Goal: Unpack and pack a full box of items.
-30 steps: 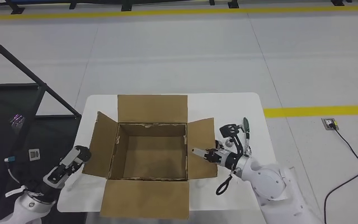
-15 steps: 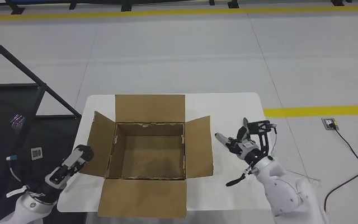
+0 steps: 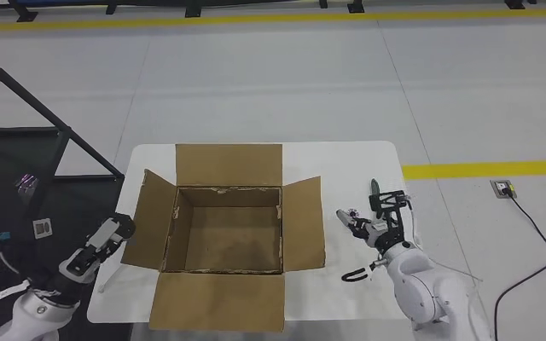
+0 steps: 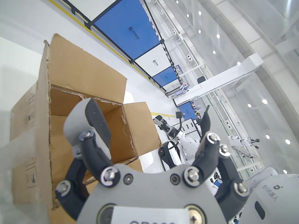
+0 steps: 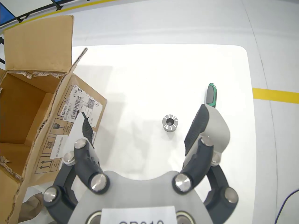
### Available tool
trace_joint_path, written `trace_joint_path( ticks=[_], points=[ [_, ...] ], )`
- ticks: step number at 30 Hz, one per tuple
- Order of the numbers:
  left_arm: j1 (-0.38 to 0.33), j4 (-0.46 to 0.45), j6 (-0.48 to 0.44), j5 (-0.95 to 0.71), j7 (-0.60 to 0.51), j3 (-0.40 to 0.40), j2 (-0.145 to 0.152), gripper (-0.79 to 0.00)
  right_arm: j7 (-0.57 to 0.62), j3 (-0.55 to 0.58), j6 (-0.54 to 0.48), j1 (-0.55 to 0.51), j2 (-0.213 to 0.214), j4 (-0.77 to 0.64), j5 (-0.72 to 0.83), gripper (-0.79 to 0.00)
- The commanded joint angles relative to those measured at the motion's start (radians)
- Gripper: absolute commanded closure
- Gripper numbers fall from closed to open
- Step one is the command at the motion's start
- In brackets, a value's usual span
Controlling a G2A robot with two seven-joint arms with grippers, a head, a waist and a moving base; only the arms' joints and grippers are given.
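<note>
Box [image 3: 229, 164]: sitting open between both grippers.
Right gripper [image 5: 142, 120]: hovering, fingers spread apart, collet [image 5: 170, 122] lying just ahead.
Left gripper [image 4: 148, 109]: hovering, fingers spread apart.

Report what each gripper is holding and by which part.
Nothing is held. The left gripper is open beside the box; the right gripper is open above the table, the metal collet lying free ahead of it.

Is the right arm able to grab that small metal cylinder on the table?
Probably yes: the right gripper is open, and the metal cylinder stands alone on bare table just ahead of it, clear of the box and green-handled tool.
</note>
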Motion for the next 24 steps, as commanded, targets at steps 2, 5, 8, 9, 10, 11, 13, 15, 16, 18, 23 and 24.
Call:
trace_joint_path(
  ticks=[2, 5, 8, 9, 10, 11, 13, 15, 16, 18, 23, 24],
  points=[
    [-0.002, -0.016, 0.012, 0.002, 0.013, -0.006, 0.0, -0.785, 0.038, -0.055, 0.04, 0.05, -0.003, 0.064, -0.123, -0.785],
    [-0.001, -0.03, 0.017, 0.002, 0.03, -0.01, -0.001, -0.785, 0.037, -0.079, 0.048, 0.084, -0.007, 0.111, -0.149, -0.785],
    [-0.001, -0.03, 0.017, 0.002, 0.03, -0.01, -0.001, -0.785, 0.038, -0.082, 0.003, 0.099, -0.005, 0.15, -0.174, -0.785],
    [-0.001, -0.03, 0.017, 0.002, 0.03, -0.01, -0.001, -0.785, 0.047, -0.08, 0.024, 0.102, -0.006, 0.156, -0.184, -0.785],
    [-0.001, -0.03, 0.017, 0.002, 0.03, -0.01, -0.001, -0.785, 0.048, -0.08, 0.034, 0.103, -0.007, 0.156, -0.185, -0.785],
    [-0.001, -0.03, 0.017, 0.002, 0.03, -0.01, -0.001, -0.785, 0.048, -0.08, 0.034, 0.103, -0.007, 0.156, -0.185, -0.785],
    [-0.001, -0.03, 0.017, 0.002, 0.03, -0.01, -0.001, -0.785, 0.048, -0.08, 0.034, 0.103, -0.007, 0.156, -0.185, -0.785],
    [-0.001, -0.03, 0.017, 0.002, 0.03, -0.01, -0.001, -0.785, 0.048, -0.08, 0.034, 0.103, -0.007, 0.156, -0.185, -0.785],
    [-0.001, -0.03, 0.017, 0.002, 0.03, -0.01, -0.001, -0.785, 0.048, -0.08, 0.034, 0.103, -0.007, 0.156, -0.185, -0.785],
    [-0.001, -0.03, 0.017, 0.002, 0.03, -0.01, -0.001, -0.785, 0.046, -0.083, 0.028, 0.101, -0.007, 0.157, -0.187, -0.785],
    [-0.001, -0.03, 0.017, 0.002, 0.03, -0.01, -0.001, -0.785, 0.063, -0.079, -0.056, 0.146, -0.005, 0.251, -0.167, -0.785],
    [-0.001, -0.03, 0.017, 0.002, 0.03, -0.01, -0.001, -0.785, 0.059, -0.078, -0.084, 0.156, -0.004, 0.278, -0.165, -0.785]
  ],
)
